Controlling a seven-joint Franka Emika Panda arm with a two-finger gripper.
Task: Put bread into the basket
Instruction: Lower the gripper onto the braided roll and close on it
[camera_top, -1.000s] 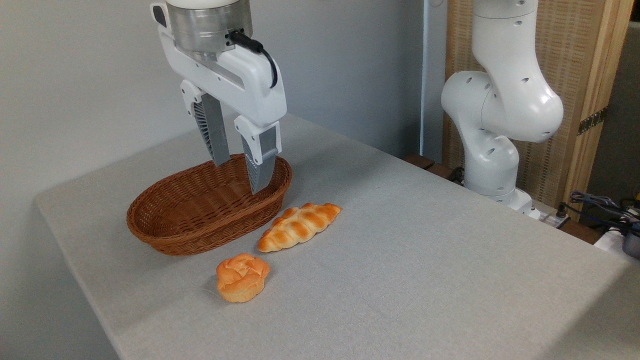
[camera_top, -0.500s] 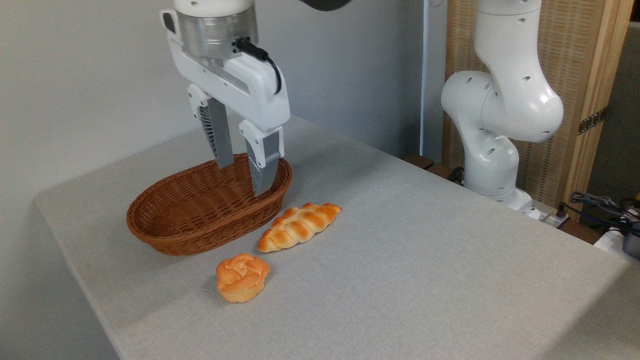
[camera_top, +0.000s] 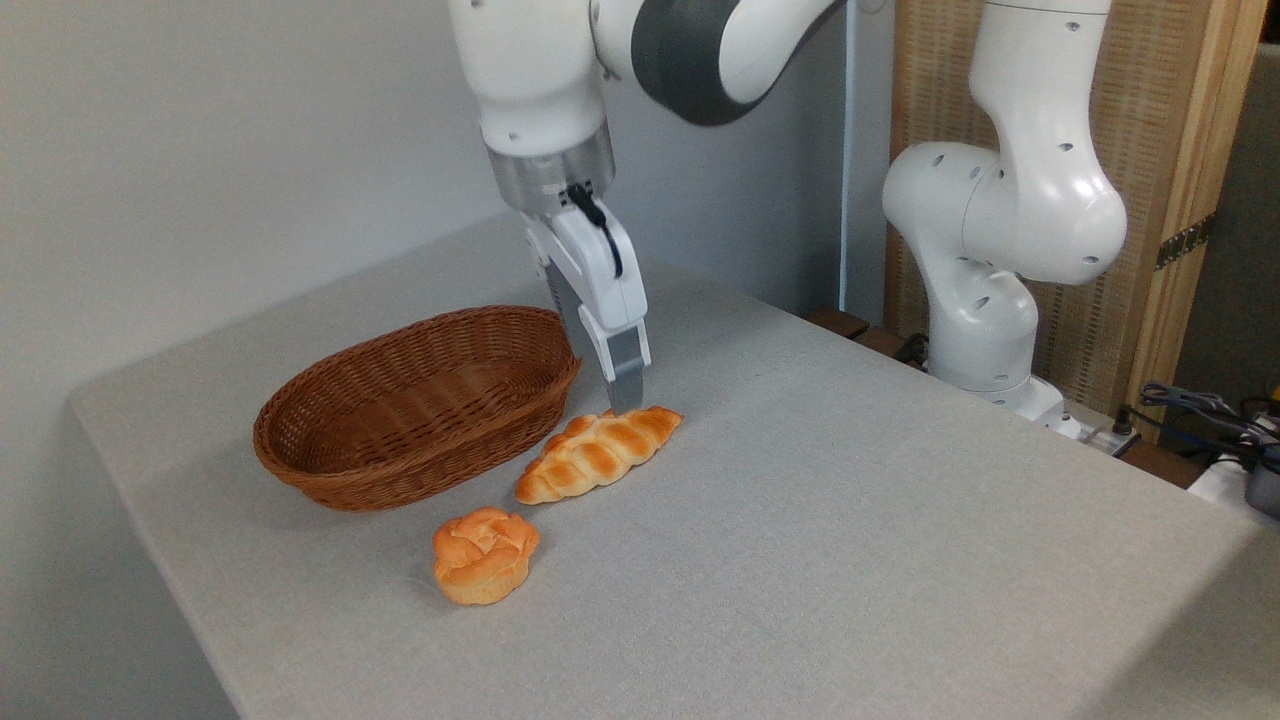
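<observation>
One white robot arm reaches down over a grey cloth-covered table (camera_top: 850, 520), its two-finger gripper (camera_top: 622, 395) pointing at the tabletop. Seen nearly edge-on, one grey finger (camera_top: 627, 375) partly hides the other, but the claw is open; it holds nothing.

Directly below and slightly toward the viewer lies the bread (camera_top: 598, 452), a long braided golden-orange loaf with pale seams. The fingertip hangs above the loaf's right half, between its middle and its tapered end. The long axis runs diagonally, from lower left to upper right.

Just left of the loaf, close beside it, sits the empty oval brown wicker basket (camera_top: 330, 470). A small round rose-shaped orange bun (camera_top: 485, 555) rests nearer the viewer, apart from both.

A grasp would likely need the claw shifted along the loaf toward its centre.
</observation>
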